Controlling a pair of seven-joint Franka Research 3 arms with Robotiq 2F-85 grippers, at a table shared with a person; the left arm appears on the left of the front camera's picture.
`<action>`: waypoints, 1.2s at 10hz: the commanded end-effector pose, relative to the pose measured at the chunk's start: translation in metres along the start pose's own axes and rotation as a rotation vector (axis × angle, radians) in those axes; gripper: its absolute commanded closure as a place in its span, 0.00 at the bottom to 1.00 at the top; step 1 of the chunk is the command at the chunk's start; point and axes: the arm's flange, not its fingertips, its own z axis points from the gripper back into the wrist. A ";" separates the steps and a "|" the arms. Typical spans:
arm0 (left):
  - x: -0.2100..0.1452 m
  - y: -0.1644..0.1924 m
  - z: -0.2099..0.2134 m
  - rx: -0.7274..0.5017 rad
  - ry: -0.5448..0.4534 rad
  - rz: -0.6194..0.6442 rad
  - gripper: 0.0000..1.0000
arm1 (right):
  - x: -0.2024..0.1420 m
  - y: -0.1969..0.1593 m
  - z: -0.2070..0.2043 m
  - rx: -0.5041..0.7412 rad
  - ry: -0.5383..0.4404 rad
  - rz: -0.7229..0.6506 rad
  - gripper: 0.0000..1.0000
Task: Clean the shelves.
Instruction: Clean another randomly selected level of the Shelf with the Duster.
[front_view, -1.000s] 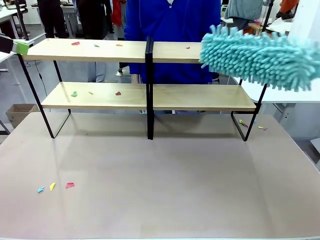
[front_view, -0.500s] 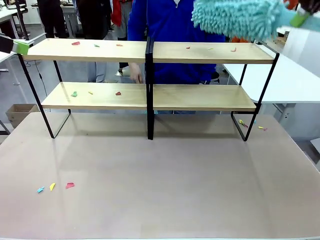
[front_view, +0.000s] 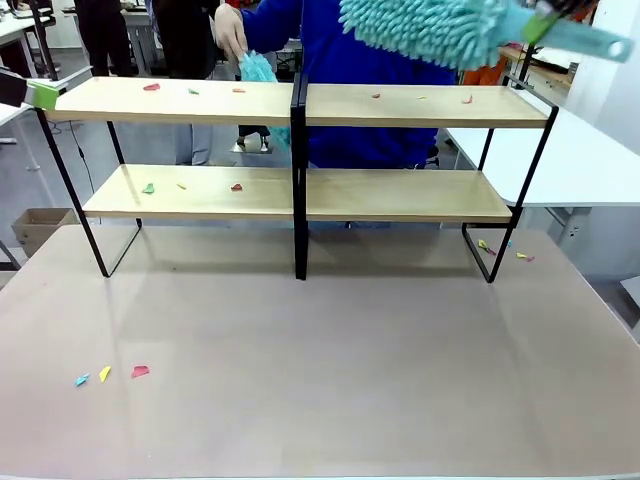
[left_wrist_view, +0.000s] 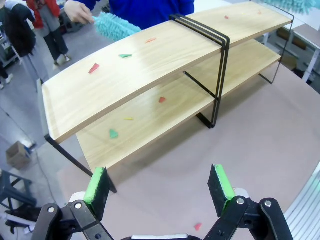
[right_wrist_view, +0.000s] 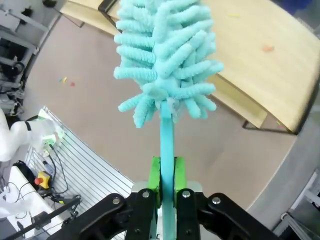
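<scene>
Hovering over the right half of the two-tier pale-wood shelves (front_view: 400, 105) at the desk's (front_view: 320, 350) far side, a fluffy teal duster (front_view: 425, 28) looks poised to sweep coloured paper scraps (front_view: 467, 99); a person's hand (front_view: 230, 30) holds a smaller teal duster (front_view: 257, 68) behind. Left wrist view: the left gripper (left_wrist_view: 159, 186) gapes empty near the shelves' end. Right wrist view: the right gripper (right_wrist_view: 166, 187) clamps the duster's handle.

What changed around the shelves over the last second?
The right tool, shut on the teal duster, lifted it up and leftward, off the top board's right end. The person's hand brought a second duster to the shelves. The scraps and the open left tool stayed put.
</scene>
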 end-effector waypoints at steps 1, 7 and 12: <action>-0.001 0.000 0.000 0.003 0.003 -0.002 0.00 | 0.028 0.015 -0.032 0.005 0.026 -0.033 0.88; -0.001 0.000 0.000 0.003 0.003 -0.002 0.00 | 0.012 0.006 -0.052 -0.152 0.145 -0.189 0.88; -0.001 0.000 0.000 0.003 0.003 -0.002 0.00 | -0.019 -0.014 -0.022 -0.289 0.126 -0.492 0.88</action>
